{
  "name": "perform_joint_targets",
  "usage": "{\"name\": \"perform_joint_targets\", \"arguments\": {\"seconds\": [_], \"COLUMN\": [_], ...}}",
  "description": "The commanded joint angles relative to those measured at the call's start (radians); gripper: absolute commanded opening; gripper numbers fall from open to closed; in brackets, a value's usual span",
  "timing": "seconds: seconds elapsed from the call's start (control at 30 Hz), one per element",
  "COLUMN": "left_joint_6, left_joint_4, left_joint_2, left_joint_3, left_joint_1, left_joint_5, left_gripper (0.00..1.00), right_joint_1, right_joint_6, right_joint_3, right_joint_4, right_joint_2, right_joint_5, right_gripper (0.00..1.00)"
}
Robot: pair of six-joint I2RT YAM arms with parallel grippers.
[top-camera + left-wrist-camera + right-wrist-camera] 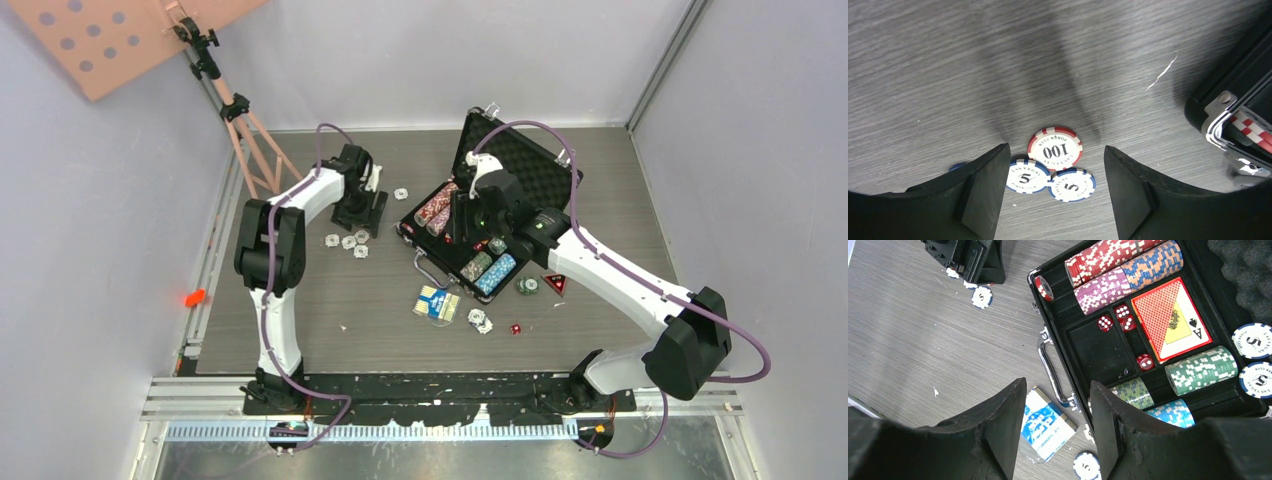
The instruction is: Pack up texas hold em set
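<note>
The black briefcase lies open at the back middle, with rows of chips, a red card deck and red dice in its tray. My left gripper is open, low over three loose chips on the table left of the case. My right gripper is open and empty above the case's front edge. Below it lie the blue card deck and a loose chip on the table. Another red die lies near the front.
A pink tripod stands at the back left. A red triangular piece and a green chip lie right of the case. One loose chip lies behind the left gripper. Two chips rest at the tray's right side.
</note>
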Motion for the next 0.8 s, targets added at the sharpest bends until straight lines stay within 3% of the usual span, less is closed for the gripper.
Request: {"name": "perform_joint_targets", "arguments": {"seconds": [0.0, 0.3, 0.43, 0.77], "left_joint_6": [0.053, 0.078, 0.074, 0.014], "left_joint_4": [-0.055, -0.089, -0.109, -0.003], "left_joint_2": [0.018, 0.050, 0.058, -0.035], "left_joint_3": [0.032, 0.055, 0.073, 0.011], "left_joint_1": [-0.001, -0.001, -0.001, -0.015], "left_joint_5": [0.008, 0.031, 0.024, 0.128], "left_gripper": [0.71, 0.60, 0.39, 0.36], "right_joint_1": [-0.002, -0.002, -0.002, -0.009], "right_joint_6": [0.015, 0.014, 0.019, 0.036], "right_joint_3": [0.001, -0.016, -0.022, -0.014], "right_joint_4": [0.014, 0.003, 0.002, -0.037], "right_joint_2": [-0.058, -0.093, -0.098, -0.053], "right_joint_5": [-0.012, 0.000, 0.001, 0.026], "right_gripper": [0.56, 0.55, 0.55, 0.54]}}
